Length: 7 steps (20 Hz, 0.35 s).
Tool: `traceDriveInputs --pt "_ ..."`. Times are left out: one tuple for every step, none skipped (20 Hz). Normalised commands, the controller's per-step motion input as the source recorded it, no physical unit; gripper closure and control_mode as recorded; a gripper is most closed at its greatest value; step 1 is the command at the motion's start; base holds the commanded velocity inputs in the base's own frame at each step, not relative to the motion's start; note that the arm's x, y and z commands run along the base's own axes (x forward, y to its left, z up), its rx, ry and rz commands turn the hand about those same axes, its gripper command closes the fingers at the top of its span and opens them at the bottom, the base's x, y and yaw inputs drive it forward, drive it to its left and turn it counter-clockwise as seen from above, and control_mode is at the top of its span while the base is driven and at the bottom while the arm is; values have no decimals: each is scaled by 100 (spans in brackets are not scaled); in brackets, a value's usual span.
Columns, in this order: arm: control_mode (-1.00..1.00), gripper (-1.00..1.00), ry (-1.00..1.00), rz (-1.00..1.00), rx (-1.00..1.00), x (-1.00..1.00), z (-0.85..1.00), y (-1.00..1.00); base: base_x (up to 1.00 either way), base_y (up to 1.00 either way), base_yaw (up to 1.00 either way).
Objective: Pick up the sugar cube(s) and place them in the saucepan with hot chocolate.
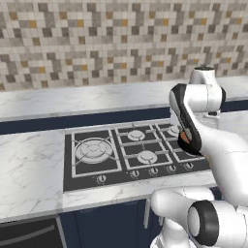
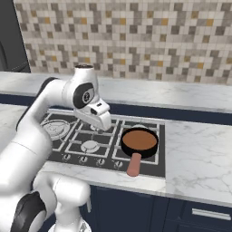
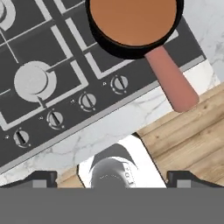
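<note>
- The shallow round black saucepan of brown hot chocolate (image 2: 140, 142) sits on the front right burner of the black gas hob (image 2: 81, 136), with its straight reddish-pink handle (image 2: 134, 165) pointing toward the hob's front edge and reaching over it.
- In the hand view the same pan (image 3: 133, 22) lies at the top, well ahead of the fingers (image 3: 112, 179) and slightly to their right; its handle (image 3: 173, 81) runs down and to the right, ending over the wooden floor (image 3: 192, 131).
- The two dark finger tips (image 3: 43, 178) show at the bottom corners of the hand view, wide apart with nothing between them: the fingers stand open and empty.
- Between the fingers and the pan run the strip of white marble worktop (image 3: 105, 131) and the row of round hob knobs (image 3: 87, 101).
- From the right base view the hand hangs above the middle of the hob, just left of the pan and apart from it.
- The sugar cubes are too small to make out in any view.
- A mosaic tile wall (image 1: 97, 43) in beige, grey and orange backs the worktop.
</note>
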Motion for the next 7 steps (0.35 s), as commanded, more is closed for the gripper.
traceDriveInputs --pt "-100 -100 0 31 -8 -74 9 100 0 0 0" --pt "-100 -100 0 31 -8 -77 4 100 0 0 0" --pt "-100 -100 0 31 -9 -81 0 100 0 0 0" --pt "-100 -100 0 31 -8 -84 0 100 0 0 0" --pt "-100 -100 -2 31 -8 -90 0 99 0 0 0" --pt "-100 -100 -4 31 -7 -95 0 99 0 0 0" --pt "-100 -100 -7 31 -6 -99 0 92 0 0 0"
